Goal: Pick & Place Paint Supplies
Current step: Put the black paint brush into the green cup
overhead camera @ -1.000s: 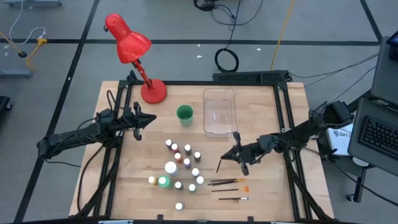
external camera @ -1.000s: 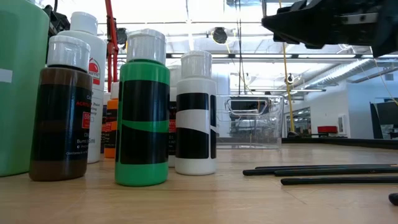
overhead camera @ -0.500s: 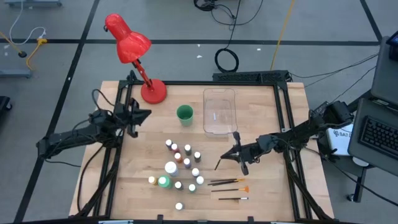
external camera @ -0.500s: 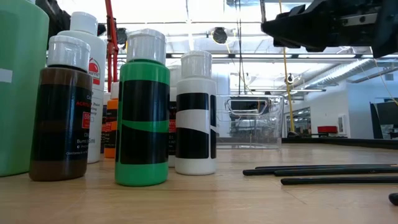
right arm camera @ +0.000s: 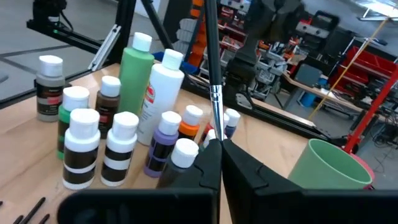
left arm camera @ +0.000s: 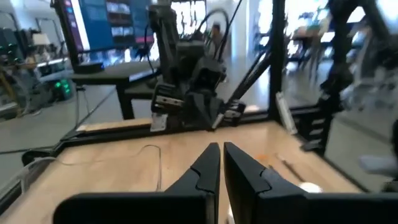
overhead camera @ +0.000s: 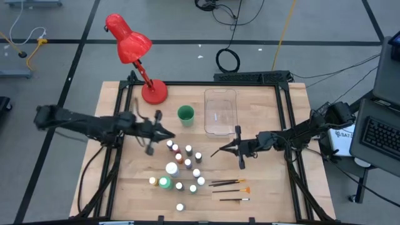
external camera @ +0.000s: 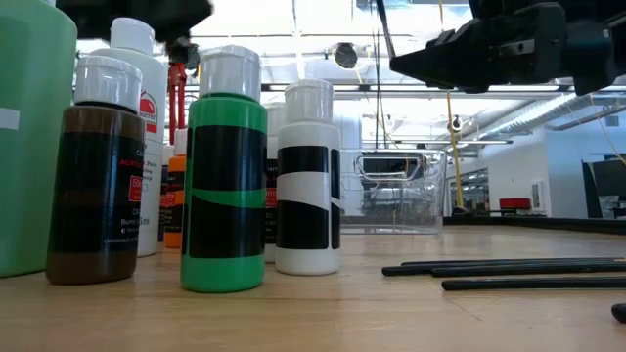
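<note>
The small white-capped paint bottles [overhead camera: 182,164] stand in a cluster mid-table with the bigger white bottle [overhead camera: 172,169] and green bottle [overhead camera: 164,182]; they also show in the right wrist view [right arm camera: 118,134] and the low view [external camera: 223,166]. Several dark brushes [overhead camera: 230,184] lie flat right of them. My right gripper [overhead camera: 236,147] hovers right of the cluster, shut on one brush [right arm camera: 211,68]. My left gripper [overhead camera: 170,134], shut and holding nothing [left arm camera: 221,163], hangs over the cluster's far-left edge. My right gripper pinches one thin brush between its two fingertips, at the end just past the metal ferrule [right arm camera: 216,94]. The long dark handle sticks out beyond the fingers toward the bottles. The brush is lifted clear of the table, its free end [overhead camera: 213,154] slanting toward the cluster.
A green cup [overhead camera: 185,114] and a clear plastic tray [overhead camera: 220,112] stand at the far side of the table, and a red desk lamp [overhead camera: 153,92] at the far-left corner. Bare wood lies left of the bottles and near the right edge.
My left arm has swung from the table's left side toward the right and slightly nearer, ending over the bottle cluster's far-left edge. My right gripper has shifted a little toward the far edge, carrying the brush, whose free end now sits farther from the near edge.
</note>
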